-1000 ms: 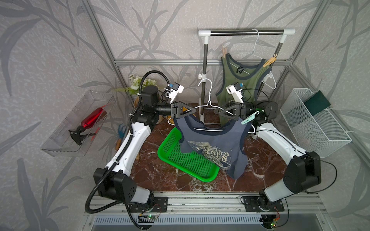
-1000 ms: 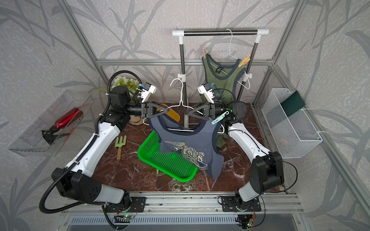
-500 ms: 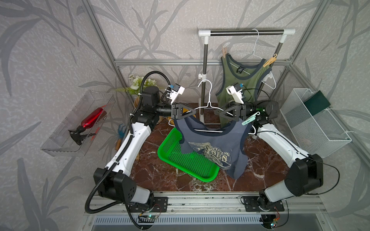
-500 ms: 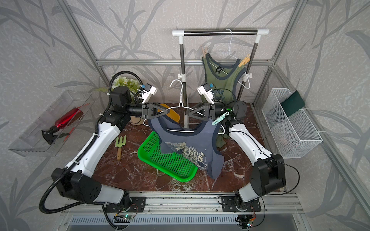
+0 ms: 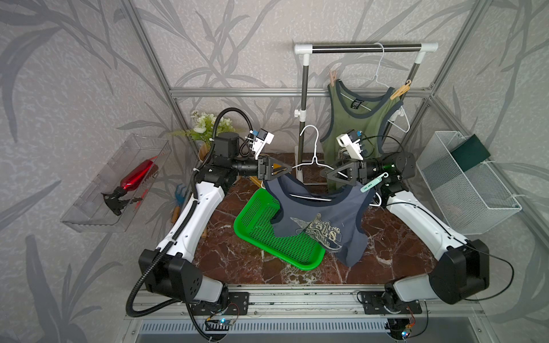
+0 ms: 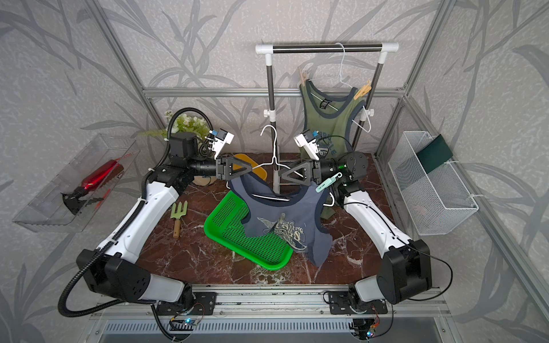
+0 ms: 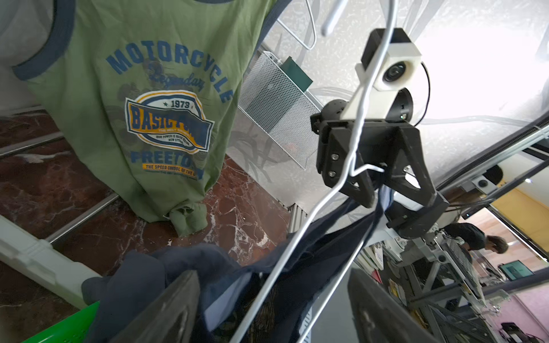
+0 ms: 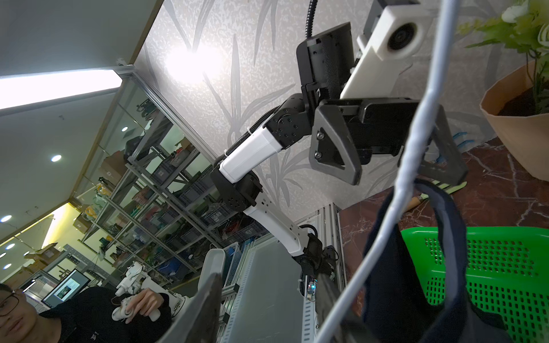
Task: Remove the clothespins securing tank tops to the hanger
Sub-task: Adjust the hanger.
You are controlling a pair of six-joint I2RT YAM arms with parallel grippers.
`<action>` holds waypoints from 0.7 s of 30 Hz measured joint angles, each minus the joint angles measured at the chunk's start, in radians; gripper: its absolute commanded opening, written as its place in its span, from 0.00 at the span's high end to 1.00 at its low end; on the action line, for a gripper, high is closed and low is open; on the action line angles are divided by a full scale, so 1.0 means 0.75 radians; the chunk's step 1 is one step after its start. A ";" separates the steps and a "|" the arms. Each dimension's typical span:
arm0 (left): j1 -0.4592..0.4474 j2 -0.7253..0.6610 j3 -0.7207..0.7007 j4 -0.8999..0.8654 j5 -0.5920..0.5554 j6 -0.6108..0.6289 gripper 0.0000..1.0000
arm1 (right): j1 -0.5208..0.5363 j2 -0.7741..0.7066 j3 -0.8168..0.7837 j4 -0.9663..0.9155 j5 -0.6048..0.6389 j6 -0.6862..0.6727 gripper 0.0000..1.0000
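Poising the hanger (image 5: 316, 148) with the blue tank top (image 5: 320, 216) over the green basket (image 5: 252, 216), likely as a catch.
The left tool (image 5: 285, 171) is spread wide; whether the right tool (image 5: 332, 175) grips cannot be told. Tan clothespins (image 5: 332, 77) are clipped to the green tank top (image 5: 356, 118).

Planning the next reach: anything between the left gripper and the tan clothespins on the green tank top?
Yes. Between the left gripper and the nearer clothespin rise the white hanger's hook and the rack's upright post; that hanger's wire also passes between the open jaws.
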 measured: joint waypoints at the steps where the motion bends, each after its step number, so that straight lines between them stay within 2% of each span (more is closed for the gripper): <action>1: 0.001 -0.001 0.000 0.001 -0.009 0.003 0.14 | 0.000 -0.023 -0.005 -0.028 0.002 -0.022 1.00; 6: 0.001 -0.001 0.001 0.002 -0.027 0.035 0.14 | 0.006 -0.071 -0.011 -0.061 0.005 -0.050 1.00; 11: 0.002 -0.008 -0.006 0.065 0.011 0.068 0.15 | 0.017 -0.066 -0.020 0.005 0.004 0.041 1.00; 14: 0.009 -0.003 -0.005 0.122 0.100 0.058 0.16 | 0.017 -0.054 -0.020 0.129 0.004 0.160 1.00; 17: 0.010 0.022 -0.005 0.252 0.207 -0.019 0.18 | 0.017 -0.045 -0.022 0.235 0.004 0.266 1.00; 21: 0.009 0.084 0.007 0.374 0.311 -0.096 0.20 | 0.017 -0.045 -0.037 0.299 0.003 0.318 1.00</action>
